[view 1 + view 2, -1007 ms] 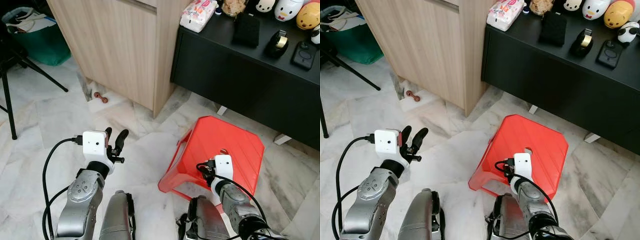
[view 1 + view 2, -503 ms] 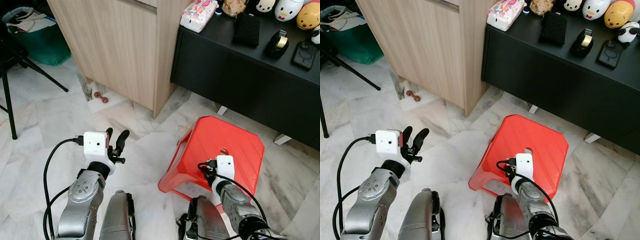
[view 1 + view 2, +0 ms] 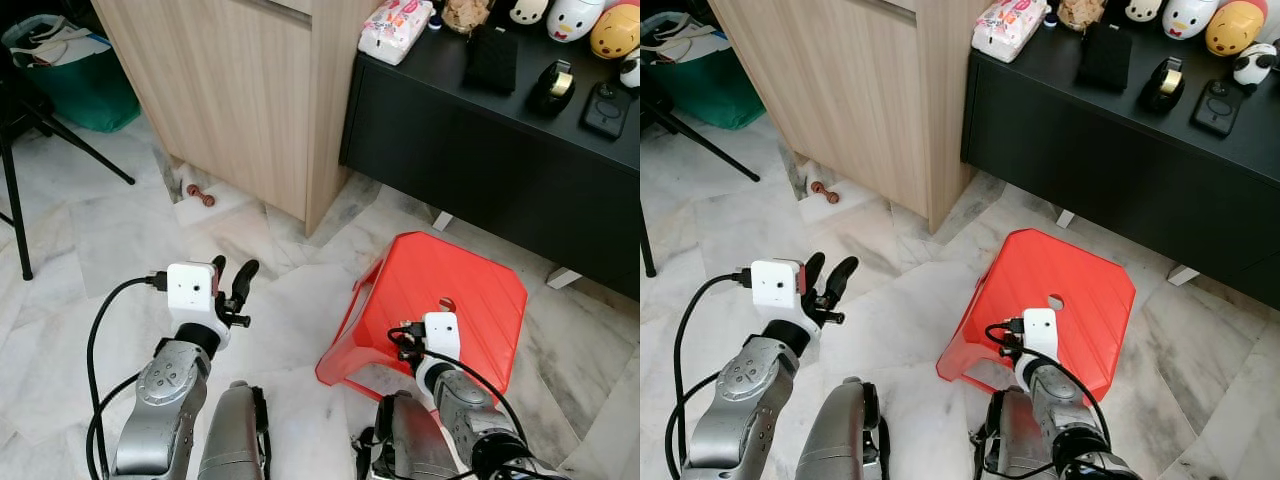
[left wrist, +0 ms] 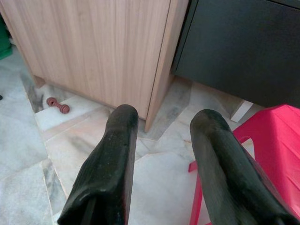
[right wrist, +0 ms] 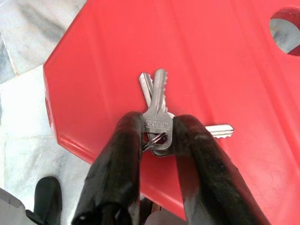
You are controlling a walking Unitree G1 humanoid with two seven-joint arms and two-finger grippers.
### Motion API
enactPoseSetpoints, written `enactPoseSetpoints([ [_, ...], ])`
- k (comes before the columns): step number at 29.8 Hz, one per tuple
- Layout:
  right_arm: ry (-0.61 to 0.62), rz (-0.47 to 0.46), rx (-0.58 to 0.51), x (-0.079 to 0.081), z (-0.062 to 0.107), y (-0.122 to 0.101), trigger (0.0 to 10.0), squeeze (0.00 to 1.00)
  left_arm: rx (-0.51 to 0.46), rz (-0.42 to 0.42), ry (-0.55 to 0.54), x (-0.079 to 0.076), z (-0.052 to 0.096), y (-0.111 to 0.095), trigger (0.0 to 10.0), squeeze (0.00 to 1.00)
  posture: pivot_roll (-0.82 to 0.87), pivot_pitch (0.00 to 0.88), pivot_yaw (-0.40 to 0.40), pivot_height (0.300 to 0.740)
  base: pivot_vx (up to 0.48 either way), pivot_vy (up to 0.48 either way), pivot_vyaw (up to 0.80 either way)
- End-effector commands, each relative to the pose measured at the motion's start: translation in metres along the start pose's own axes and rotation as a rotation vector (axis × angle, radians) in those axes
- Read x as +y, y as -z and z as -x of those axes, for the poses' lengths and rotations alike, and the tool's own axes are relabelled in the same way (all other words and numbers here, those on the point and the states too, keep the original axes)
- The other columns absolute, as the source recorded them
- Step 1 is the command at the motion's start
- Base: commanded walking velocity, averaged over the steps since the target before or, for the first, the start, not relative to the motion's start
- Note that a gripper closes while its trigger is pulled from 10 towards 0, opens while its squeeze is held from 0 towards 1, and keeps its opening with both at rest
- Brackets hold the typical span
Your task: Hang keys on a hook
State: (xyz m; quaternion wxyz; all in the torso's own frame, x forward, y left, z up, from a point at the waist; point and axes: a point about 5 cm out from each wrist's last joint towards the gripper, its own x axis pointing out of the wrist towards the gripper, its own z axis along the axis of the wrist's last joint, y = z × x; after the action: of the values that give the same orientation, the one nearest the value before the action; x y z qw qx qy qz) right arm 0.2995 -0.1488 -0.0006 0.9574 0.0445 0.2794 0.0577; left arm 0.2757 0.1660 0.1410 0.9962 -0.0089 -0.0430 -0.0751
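A bunch of silver keys [image 5: 159,119] lies on the top of a red plastic stool [image 3: 480,290], near its front edge. My right gripper [image 5: 157,126] reaches down onto the stool and is shut on the key heads and their ring; the blades fan out past the fingertips [image 5: 129,129]. In the eye views the white right wrist camera [image 3: 441,334] covers the keys. My left gripper [image 3: 232,280] is held open above the marble floor, left of the stool, with nothing between its fingers [image 4: 119,140].
A tall wooden cabinet [image 3: 250,90] stands ahead. Beside it is a black sideboard [image 3: 480,130] with tissues, toys and small items on top. A small red dumbbell-shaped object [image 3: 201,194] lies on the floor. Black tripod legs [image 3: 60,130] and a green bin [image 3: 70,70] stand far left.
My right wrist has shifted slightly left and toward me over the stool. The left arm has stayed where it was.
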Motion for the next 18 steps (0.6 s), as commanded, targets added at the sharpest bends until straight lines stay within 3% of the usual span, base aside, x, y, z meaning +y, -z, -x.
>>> enactPoseSetpoints([
  [1, 0.004, -0.017, 0.067, -0.001, 0.003, 0.017, 0.0, 0.0, 0.016, -0.007, -0.003, 0.0, 0.003, 0.004, 10.0, 0.0, 0.16, 0.317, -0.093, 0.635, 0.0, 0.0, 0.0],
  [18, -0.001, -0.031, -0.065, -0.001, 0.001, -0.003, 0.0, 0.0, 0.011, -0.011, -0.006, 0.001, 0.002, 0.003, 10.0, 0.0, 0.17, 0.316, -0.094, 0.635, 0.0, 0.0, 0.0],
])
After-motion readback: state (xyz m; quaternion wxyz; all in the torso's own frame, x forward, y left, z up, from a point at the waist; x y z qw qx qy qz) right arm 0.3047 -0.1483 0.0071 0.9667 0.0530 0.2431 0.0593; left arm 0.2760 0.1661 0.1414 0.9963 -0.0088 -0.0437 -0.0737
